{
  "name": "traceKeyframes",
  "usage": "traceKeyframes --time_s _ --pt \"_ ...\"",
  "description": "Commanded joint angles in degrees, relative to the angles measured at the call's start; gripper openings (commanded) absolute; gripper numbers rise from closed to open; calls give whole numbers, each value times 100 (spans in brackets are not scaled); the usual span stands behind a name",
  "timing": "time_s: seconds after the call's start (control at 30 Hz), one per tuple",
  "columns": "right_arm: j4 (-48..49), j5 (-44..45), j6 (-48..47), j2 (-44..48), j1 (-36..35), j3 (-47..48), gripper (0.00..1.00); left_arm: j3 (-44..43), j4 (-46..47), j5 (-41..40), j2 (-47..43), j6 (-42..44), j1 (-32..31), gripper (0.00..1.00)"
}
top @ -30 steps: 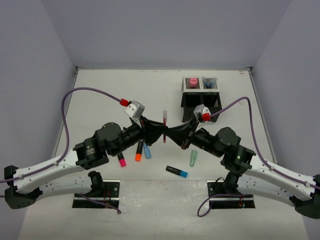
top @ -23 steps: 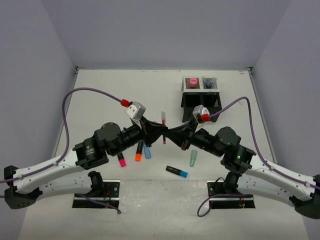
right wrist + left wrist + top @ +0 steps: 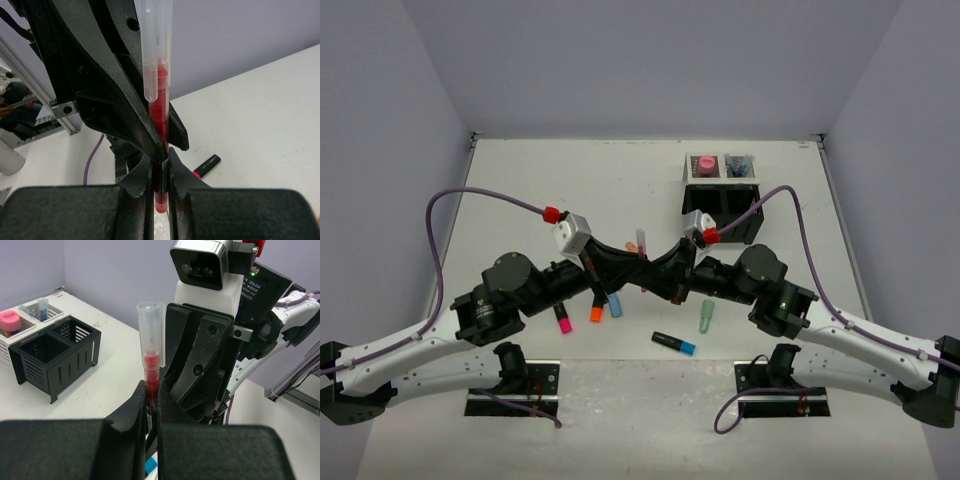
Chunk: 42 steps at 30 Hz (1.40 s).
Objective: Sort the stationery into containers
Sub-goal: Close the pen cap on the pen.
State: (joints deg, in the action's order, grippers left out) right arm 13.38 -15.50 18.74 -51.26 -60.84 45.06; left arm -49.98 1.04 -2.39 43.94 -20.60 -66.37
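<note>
Over the middle of the white desk (image 3: 520, 190) the two arms meet tip to tip. The left gripper (image 3: 152, 407) is pinched narrow on the thin red pen with a clear cap (image 3: 151, 367). The right gripper (image 3: 161, 176) is clamped tight on the same pen, which is lifted with its cap end up.

One black mesh organizer (image 3: 35, 372) with two square compartments, and a white one with two behind it, stand near the far edge, right of middle.

Five stubby highlighters lie loose toward the near edge:
- pink highlighter (image 3: 563, 320)
- orange highlighter (image 3: 596, 312)
- blue highlighter (image 3: 615, 303)
- mint highlighter (image 3: 706, 317)
- black highlighter with a blue cap (image 3: 675, 344)

One compartment of the white organizer holds a pink glue stick (image 3: 704, 163), and the other holds thin blue pens (image 3: 740, 167).
</note>
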Motion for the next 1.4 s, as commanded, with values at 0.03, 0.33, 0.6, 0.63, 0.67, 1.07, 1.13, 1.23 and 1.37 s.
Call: traceKeyframes --time_s 0.03,0.33,0.6,0.63,0.67,1.07,1.13,1.23,1.37 --pt "169 -37 -64 3 32 240 0 -153 239 119 0 184 -39 28" --pt "-12 -218 -118 155 28 88 0 -531 154 -241 -81 454 -42 74" --pt "-177 -1511 -305 95 37 149 0 -803 463 458 -233 646 -42 71" --pt "-163 -1679 -325 83 37 160 0 -826 487 511 -221 645 -43 68" --pt "-145 -1829 -344 73 37 169 0 -853 502 544 -204 645 -43 66" --pt "-235 -2123 -385 136 28 311 0 -907 645 1934 168 556 -34 43" --pt "-238 -2122 -389 166 28 311 0 -869 661 1955 183 534 -34 41" --pt "-246 -2109 -387 206 31 311 0 -811 682 1953 178 525 -34 33" --pt "-250 -2098 -387 238 35 302 0 -768 703 1978 167 513 -41 25"
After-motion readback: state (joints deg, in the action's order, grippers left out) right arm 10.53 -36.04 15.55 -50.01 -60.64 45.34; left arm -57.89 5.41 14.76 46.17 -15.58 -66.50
